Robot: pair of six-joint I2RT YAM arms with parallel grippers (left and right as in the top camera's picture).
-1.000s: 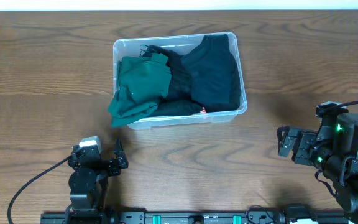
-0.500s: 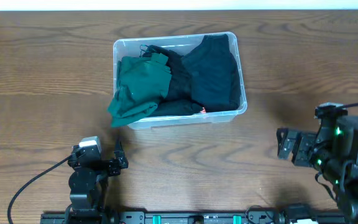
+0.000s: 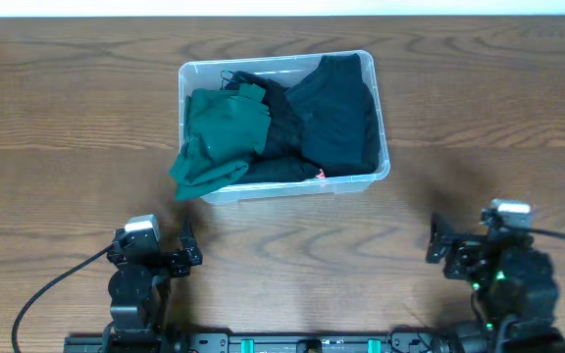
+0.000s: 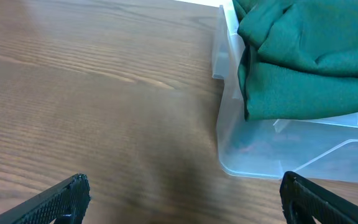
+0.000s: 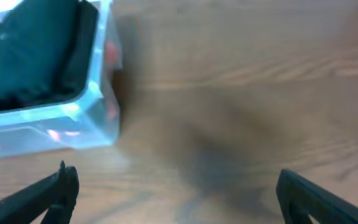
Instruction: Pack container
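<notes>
The clear container (image 3: 302,186) sits at the table's centre back, filled with folded garments. A green garment (image 3: 219,137) fills its left side and droops over the front-left corner; dark garments (image 3: 336,113) fill the rest. My left gripper (image 3: 186,250) rests open near the front edge, left of the container. In its wrist view the container's corner (image 4: 229,124) and the green garment (image 4: 303,56) lie ahead to the right of the empty left gripper (image 4: 182,199). My right gripper (image 3: 437,245) is open at the front right. Its blurred wrist view shows the container (image 5: 98,118) at upper left, with nothing in the right gripper (image 5: 179,193).
Bare wooden table (image 3: 459,98) surrounds the container on all sides. A black cable (image 3: 52,289) runs from the left arm toward the front edge. A rail with the arm bases (image 3: 302,343) lines the front.
The right arm has drawn back toward the front edge and a little to the left, still open. The left arm and the container have not moved.
</notes>
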